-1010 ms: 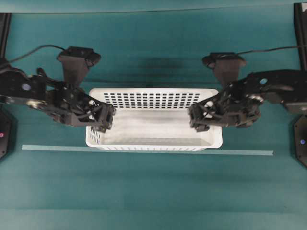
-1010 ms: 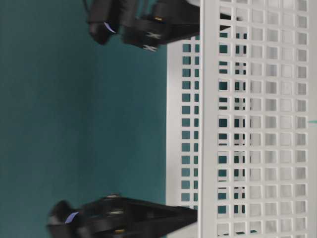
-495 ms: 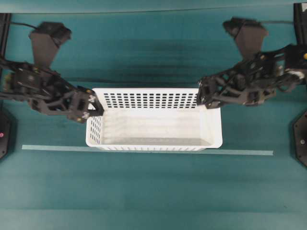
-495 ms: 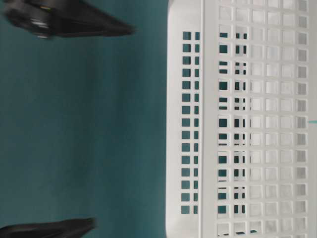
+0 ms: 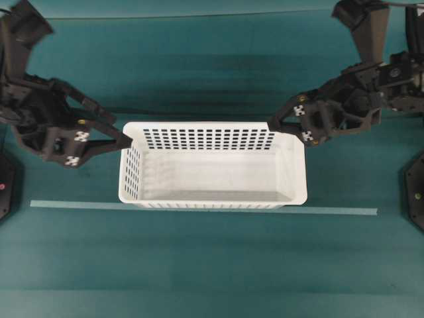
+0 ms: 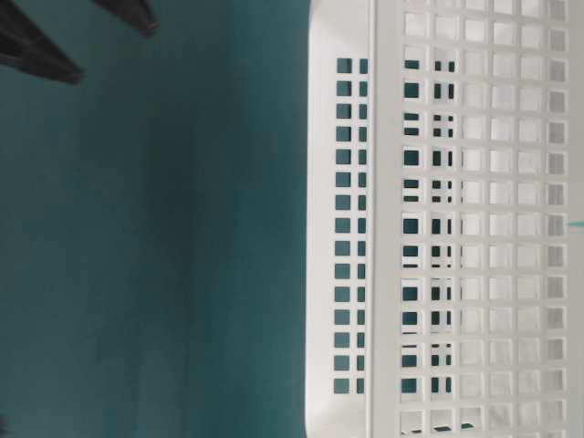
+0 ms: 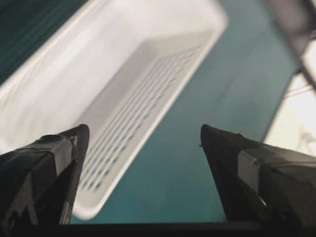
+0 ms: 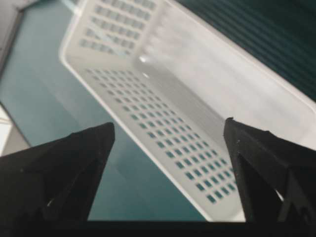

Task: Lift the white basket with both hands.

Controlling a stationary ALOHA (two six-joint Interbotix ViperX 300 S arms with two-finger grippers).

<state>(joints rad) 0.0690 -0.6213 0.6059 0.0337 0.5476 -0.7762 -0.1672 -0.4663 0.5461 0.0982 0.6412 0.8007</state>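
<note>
The white basket [image 5: 212, 124] stands empty on the teal table. My left gripper [image 5: 119, 140] hovers outside its back left corner, one fingertip over the rim there. My right gripper [image 5: 277, 126] hovers at the back right corner. In the left wrist view the left gripper [image 7: 144, 129] is open, with the basket [image 7: 123, 74] below and apart from the fingers [image 7: 59, 163]. The right gripper [image 8: 169, 123] is likewise open above the basket [image 8: 197, 84], holding nothing. The table-level view shows the basket's slotted wall [image 6: 456, 228] and dark finger ends [image 6: 36, 50] at the top left.
A pale strip of tape [image 5: 73, 204] runs across the table [image 5: 212, 265] along the basket's front wall. Black triangular camera mounts [image 5: 368, 26] rise above each arm. Black arm bases [image 5: 414, 199] sit at the left and right edges.
Both grippers have pulled out of the basket's ends, rising almost straight up. They stayed open. The basket has not moved.
</note>
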